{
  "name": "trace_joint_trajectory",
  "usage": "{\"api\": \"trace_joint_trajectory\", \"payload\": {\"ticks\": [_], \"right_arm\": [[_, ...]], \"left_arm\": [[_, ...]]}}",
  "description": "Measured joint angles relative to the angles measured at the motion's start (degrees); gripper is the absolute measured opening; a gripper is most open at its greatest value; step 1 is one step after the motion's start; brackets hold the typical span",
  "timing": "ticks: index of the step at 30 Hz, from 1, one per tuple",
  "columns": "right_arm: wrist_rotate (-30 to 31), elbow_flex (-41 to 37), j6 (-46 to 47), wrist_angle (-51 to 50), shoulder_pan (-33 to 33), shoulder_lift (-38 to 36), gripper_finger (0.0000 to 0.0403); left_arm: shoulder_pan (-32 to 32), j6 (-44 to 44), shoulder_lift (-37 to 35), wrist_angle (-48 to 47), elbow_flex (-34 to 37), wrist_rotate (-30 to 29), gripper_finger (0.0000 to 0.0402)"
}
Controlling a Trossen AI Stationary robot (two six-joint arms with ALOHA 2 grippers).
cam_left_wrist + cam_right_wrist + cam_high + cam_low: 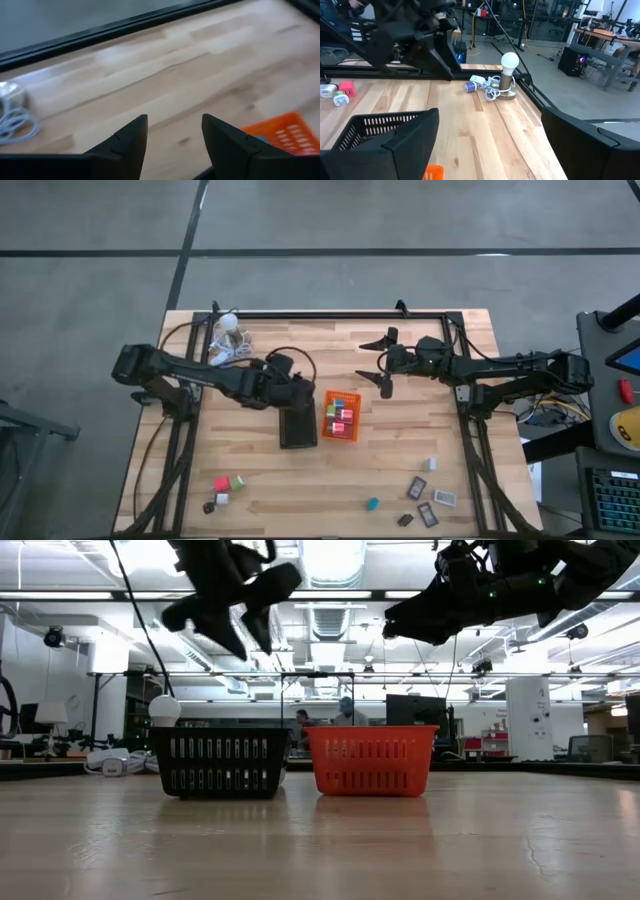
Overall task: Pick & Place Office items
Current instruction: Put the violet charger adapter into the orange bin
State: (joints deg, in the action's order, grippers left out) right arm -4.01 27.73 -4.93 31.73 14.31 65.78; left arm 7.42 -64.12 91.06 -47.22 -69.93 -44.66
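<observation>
We find the office items split between a tray and the bare table: several small red, pink, green and blue blocks (pixel 342 414) already lie in the orange tray (pixel 328 430) at the middle of the table, while a small group of red, green and pale pieces (pixel 222 488) sits near the front left, and a looser scatter of flat grey-black rectangles (pixel 428 502) with a teal block (pixel 372 504) waits at the front right. As far as we can see, the black tray (pixel 298 429) just left of the orange one shows nothing inside, so we judge the sorting part done, with both front groups left to collect. The left gripper (pixel 288 375) hangs above the far end of the black tray, fingers parted and holding nothing. The right gripper (pixel 384 364) hovers over bare wood to the far right of the orange tray, spread wide and also empty. A white light bulb with its coiled cable (pixel 229 340) rests at the far left.
</observation>
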Motion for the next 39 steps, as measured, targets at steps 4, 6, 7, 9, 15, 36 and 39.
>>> {"api": "trace_joint_trajectory", "payload": {"ticks": [4,6,7,9,15,36,39], "right_arm": [[0.0,0.0,0.0,-0.05,0.0,0.0,0.0347],[0.0,0.0,0.0,-0.07,0.0,0.0,0.0345],[0.0,0.0,0.0,-0.08,0.0,0.0,0.0344],[0.0,0.0,0.0,-0.09,0.0,0.0,0.0342],[0.0,0.0,0.0,-0.12,-0.04,0.0,0.0343],[0.0,0.0,0.0,-0.16,0.0,0.02,0.0345],[0.0,0.0,0.0,-0.18,0.02,0.04,0.0349]], "left_arm": [[0.84,-7.86,0.0,-3.27,2.63,-1.51,0.0193],[1.73,-12.73,0.0,-3.91,4.91,-3.44,0.0193],[2.21,-15.68,0.0,-4.08,6.01,-4.27,0.0193],[2.88,-21.81,0.0,-5.27,8.38,-4.82,0.0193],[2.95,-26.93,-0.01,-6.78,14.02,-4.2,0.0193],[-0.35,-49.01,-7.53,-18.8,25.81,5.56,0.0193],[-0.43,-50.67,-11.03,-18.15,29.3,7.22,0.0193]]}}
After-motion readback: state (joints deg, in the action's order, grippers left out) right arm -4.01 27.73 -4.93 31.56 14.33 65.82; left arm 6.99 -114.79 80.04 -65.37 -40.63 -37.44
